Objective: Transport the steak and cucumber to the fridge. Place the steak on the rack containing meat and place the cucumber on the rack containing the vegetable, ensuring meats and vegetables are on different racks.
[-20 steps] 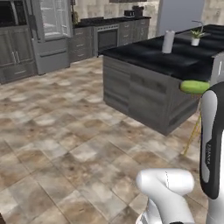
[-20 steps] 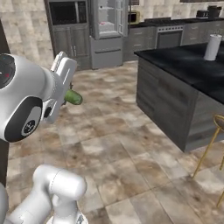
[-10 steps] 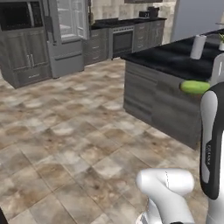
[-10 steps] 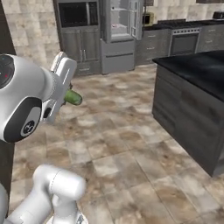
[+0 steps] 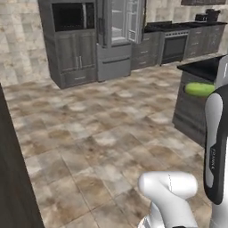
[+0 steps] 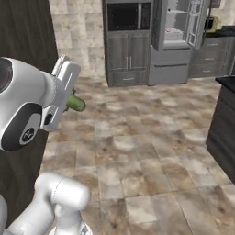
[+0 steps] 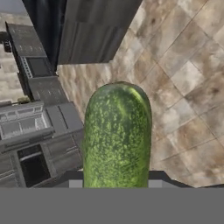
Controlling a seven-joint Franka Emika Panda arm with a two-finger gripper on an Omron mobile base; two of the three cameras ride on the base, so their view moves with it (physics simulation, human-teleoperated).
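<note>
My gripper (image 6: 72, 101) is shut on the cucumber (image 6: 77, 103), a thick green cylinder held level above the floor. The cucumber's rounded end (image 5: 199, 89) pokes out from behind my arm at the right of the left base view. Seen from the hand, the cucumber (image 7: 117, 131) stands up between my two dark fingertips (image 7: 74, 178). The grey fridge (image 5: 116, 33) stands ahead against the far wall with its upper doors open, showing pale shelves (image 6: 176, 28). The steak is out of view.
A black-fronted microwave (image 5: 73, 17) sits over grey cabinets left of the fridge. A stove (image 5: 173, 44) is to its right. The dark island counter (image 6: 225, 128) stands at the right. A dark panel (image 5: 13, 178) lies close on the left. Tiled floor (image 5: 98, 133) stretches between.
The whole picture has shifted: the base has moved, so the fridge sits nearer and more central and the island has slid right. The cucumber stays in my gripper.
</note>
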